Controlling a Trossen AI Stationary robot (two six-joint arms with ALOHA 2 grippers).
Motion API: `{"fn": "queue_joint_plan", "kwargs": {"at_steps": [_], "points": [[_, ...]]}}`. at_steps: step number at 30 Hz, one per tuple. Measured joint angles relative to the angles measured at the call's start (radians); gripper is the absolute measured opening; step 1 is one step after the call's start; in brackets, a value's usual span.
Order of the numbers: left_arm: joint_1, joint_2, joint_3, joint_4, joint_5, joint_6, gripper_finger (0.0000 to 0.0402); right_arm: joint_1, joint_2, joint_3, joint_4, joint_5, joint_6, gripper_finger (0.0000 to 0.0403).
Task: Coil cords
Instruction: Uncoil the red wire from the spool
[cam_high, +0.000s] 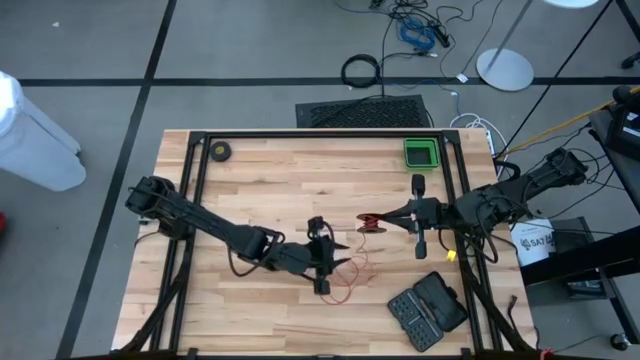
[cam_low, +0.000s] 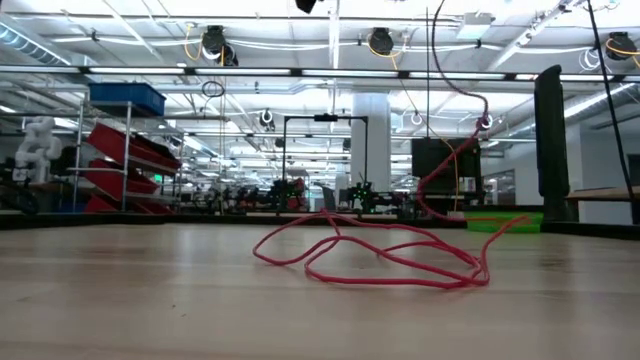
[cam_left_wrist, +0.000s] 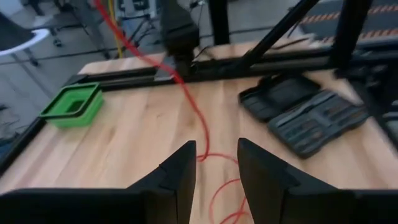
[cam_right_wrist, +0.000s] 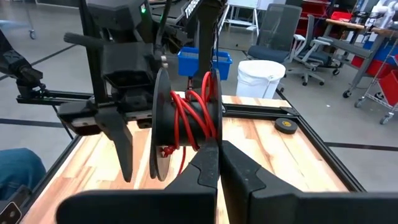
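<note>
The thin, limp red cord (cam_high: 345, 275) is best pinched near the reel (cam_right_wrist: 186, 121), gripped by the closed right hand (cam_right_wrist: 214, 163), while the left hand (cam_left_wrist: 216, 163) is held part-open, empty.

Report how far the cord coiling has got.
Partly done: several red turns already sit on the black reel, which the right gripper holds shut. In hand: the left gripper is open over the red cord. Left: loose loops on the table.
</note>
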Motion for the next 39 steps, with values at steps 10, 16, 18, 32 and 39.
{"fn": "queue_joint_plan", "kwargs": {"at_steps": [10,16,18,32,39], "points": [[0.000,0.003,0.000,0.006,0.002,-0.033,0.0165,0.000,0.000,0.000,0.000,0.000,0.011,0.0000],[0.001,0.016,0.000,0.010,-0.010,-0.040,0.0216,0.000,0.001,0.000,0.000,0.000,0.011,0.0000],[0.002,0.022,0.000,0.016,-0.033,-0.041,0.0223,0.000,0.001,0.000,0.000,0.001,0.011,0.0000],[0.009,0.088,0.000,0.205,-0.066,-0.016,0.0226,0.000,0.007,0.000,0.000,0.002,0.011,0.0000],[0.027,0.118,0.000,0.235,-0.073,-0.015,0.0226,0.000,0.019,0.000,0.000,0.003,0.006,0.0000]]}}
